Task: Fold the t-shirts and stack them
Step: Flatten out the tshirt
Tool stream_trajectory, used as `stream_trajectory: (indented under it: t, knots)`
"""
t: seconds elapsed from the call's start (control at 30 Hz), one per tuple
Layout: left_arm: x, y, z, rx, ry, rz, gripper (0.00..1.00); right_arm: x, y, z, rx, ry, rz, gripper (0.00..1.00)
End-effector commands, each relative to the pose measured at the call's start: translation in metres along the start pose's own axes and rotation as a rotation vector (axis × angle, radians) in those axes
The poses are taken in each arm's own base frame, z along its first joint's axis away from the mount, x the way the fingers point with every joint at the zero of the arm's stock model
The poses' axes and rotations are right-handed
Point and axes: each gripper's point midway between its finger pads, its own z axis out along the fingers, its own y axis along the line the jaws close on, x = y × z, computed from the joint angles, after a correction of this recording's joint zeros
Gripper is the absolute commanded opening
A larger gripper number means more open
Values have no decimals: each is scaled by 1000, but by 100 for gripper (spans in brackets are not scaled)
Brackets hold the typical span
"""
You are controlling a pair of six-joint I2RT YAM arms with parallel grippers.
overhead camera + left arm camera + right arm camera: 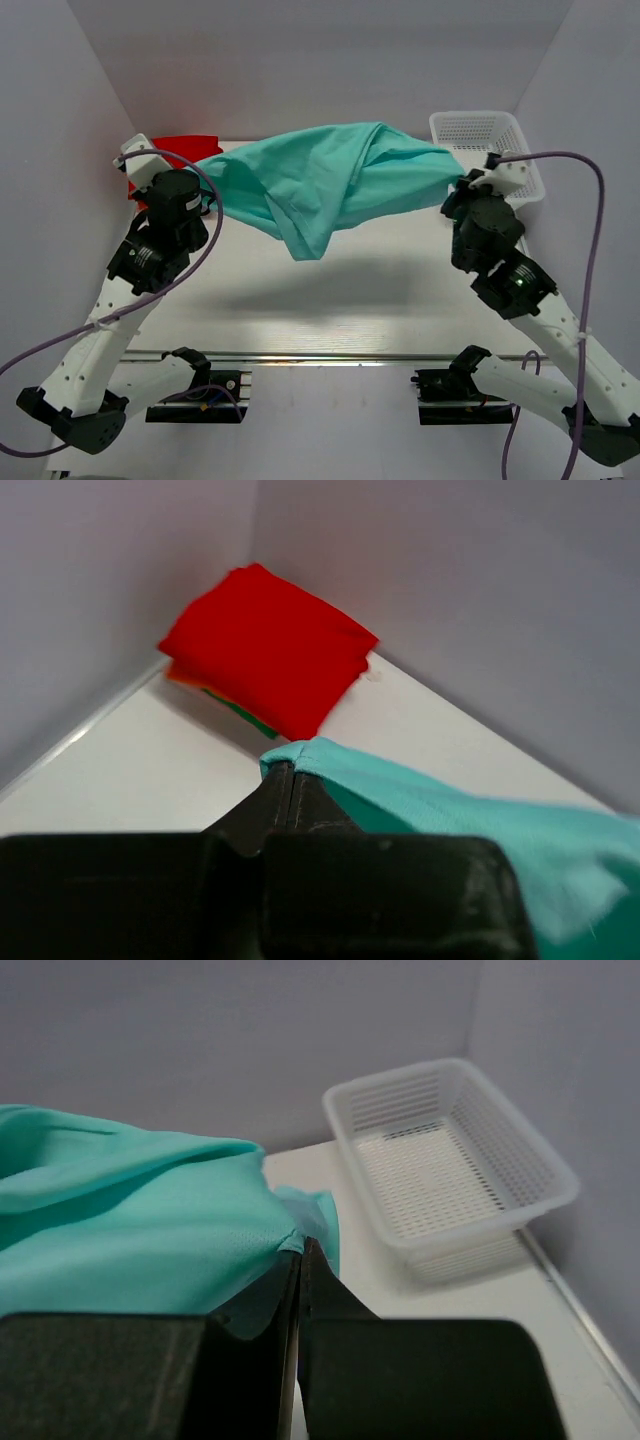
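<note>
Teal shirt (320,185) hangs above desk (380,290), stretched between both arms, middle sagging and bunched. Left fingers (272,805) pinch one edge; right fingers (322,1300) pinch the other. Risk: thin edge grip slips, or bunched cloth lands creased and spoils fold. Count: one teal shirt; one folded red shirt (265,645) in far-left corner, orange edge beneath; one basket (450,1160).
</note>
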Motion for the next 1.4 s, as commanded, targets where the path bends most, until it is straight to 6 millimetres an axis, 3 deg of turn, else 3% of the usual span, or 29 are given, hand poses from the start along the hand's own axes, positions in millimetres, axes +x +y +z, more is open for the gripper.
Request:
stream_trajectory:
  t: [0.0,0.07,0.2,0.43,0.6,0.7,0.8,0.9,0.93,1.0,1.03,1.07,1.1,1.17,1.2,1.23,1.27,1.3,1.33,1.37]
  knots:
    - [-21,53,-11,-213,-79,-11,0,-44,-61,-21,222,-120,41,0]
    - [-27,64,-17,-237,-99,-54,0,-51,-76,-32,232,-159,53,0]
    - [-43,75,-29,-217,-134,-130,0,-68,-85,-46,177,-237,99,0]
    - [-59,88,-45,-166,-161,-212,0,-86,-87,-56,129,-276,100,0]
    - [-54,74,-41,-102,-155,-190,0,-75,-70,-46,83,-256,63,0]
    - [-37,55,-30,-73,-109,-135,0,-64,-59,-38,65,-230,50,0]
    - [-14,40,-17,-54,-66,-99,0,-40,-48,-23,85,-177,22,0]
    - [23,18,3,-32,-16,-37,0,2,-34,-2,112,-95,-34,0]
    - [42,16,8,-38,16,8,0,23,-24,7,101,-55,-50,0]
    - [77,8,24,-67,68,58,0,50,-22,15,115,-3,-70,0]
    - [96,10,31,-93,95,95,0,78,-19,25,130,49,-83,0]
    - [109,11,39,-113,110,122,0,94,-19,31,128,81,-102,0]
    - [136,9,49,-148,148,165,0,110,-20,40,147,115,-113,0]
    - [160,16,65,-206,186,221,0,139,-20,56,152,187,-151,0]
    - [186,15,77,-223,230,261,0,161,-19,65,168,236,-178,0]
    - [193,17,86,-248,238,271,0,180,-29,78,203,285,-206,0]
    - [204,20,93,-266,251,290,0,193,-24,89,194,325,-226,0]
    - [205,12,103,-263,247,271,0,200,-25,96,195,346,-231,0]
    - [226,12,114,-274,281,327,0,203,-28,107,195,365,-220,0]
    - [232,14,124,-291,287,341,0,229,-25,118,191,426,-256,0]
